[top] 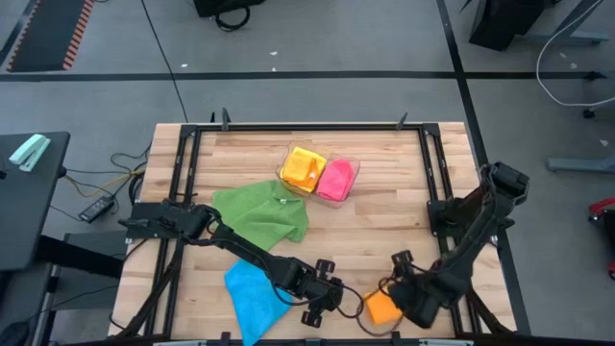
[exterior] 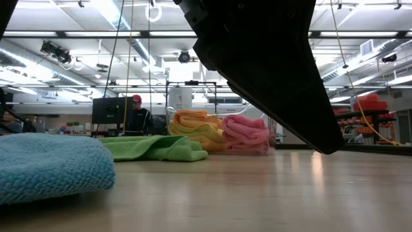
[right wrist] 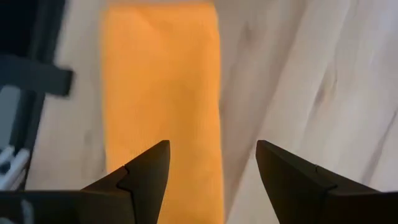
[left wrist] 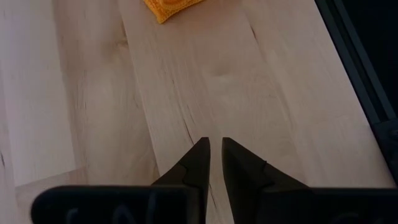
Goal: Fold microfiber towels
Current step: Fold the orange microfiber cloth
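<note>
A folded orange towel (top: 382,308) (right wrist: 161,93) lies flat on the wooden table near its front edge. My right gripper (right wrist: 212,146) (top: 404,303) hangs open just above it, pointing steeply down, and touches nothing. My left gripper (left wrist: 215,142) (top: 338,296) is shut over bare wood between the orange towel, whose corner (left wrist: 168,7) shows ahead of it, and a blue towel (top: 255,288) (exterior: 51,167). The blue towel lies at the front left. A rumpled green towel (top: 264,211) (exterior: 154,148) lies at mid-table.
A clear tray (top: 351,165) at the far middle holds folded yellow-orange (top: 303,168) and pink (top: 336,180) towels. Black frame rails (top: 437,192) run along the table's sides. In the low view a dark arm (exterior: 270,64) fills the foreground. A person (exterior: 136,113) sits far behind the table.
</note>
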`<act>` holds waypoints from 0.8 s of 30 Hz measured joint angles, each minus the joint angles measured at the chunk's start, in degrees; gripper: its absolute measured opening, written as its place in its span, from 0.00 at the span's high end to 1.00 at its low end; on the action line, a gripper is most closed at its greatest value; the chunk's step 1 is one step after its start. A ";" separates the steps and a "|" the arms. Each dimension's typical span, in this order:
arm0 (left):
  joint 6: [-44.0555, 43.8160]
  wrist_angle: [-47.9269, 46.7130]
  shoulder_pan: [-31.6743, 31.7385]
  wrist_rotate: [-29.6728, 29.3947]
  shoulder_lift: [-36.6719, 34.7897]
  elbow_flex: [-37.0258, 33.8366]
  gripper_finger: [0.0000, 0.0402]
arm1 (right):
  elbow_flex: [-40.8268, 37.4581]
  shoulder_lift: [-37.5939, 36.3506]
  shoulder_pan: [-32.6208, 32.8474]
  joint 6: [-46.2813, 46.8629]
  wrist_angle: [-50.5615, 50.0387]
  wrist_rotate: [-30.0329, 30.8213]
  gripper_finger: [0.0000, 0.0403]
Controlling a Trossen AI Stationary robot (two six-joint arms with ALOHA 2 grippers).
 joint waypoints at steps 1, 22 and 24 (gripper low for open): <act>0.01 -0.01 -0.09 -0.02 0.00 0.00 0.88 | -0.70 0.00 0.99 -0.93 2.67 1.17 0.39; 1.00 -3.89 -1.19 -0.06 -3.60 0.13 0.89 | -16.99 6.09 -1.77 -3.86 30.65 0.86 0.39; 1.07 -4.13 -1.45 -0.04 -3.93 0.13 0.89 | -16.12 7.30 -3.81 -5.70 31.41 1.78 0.39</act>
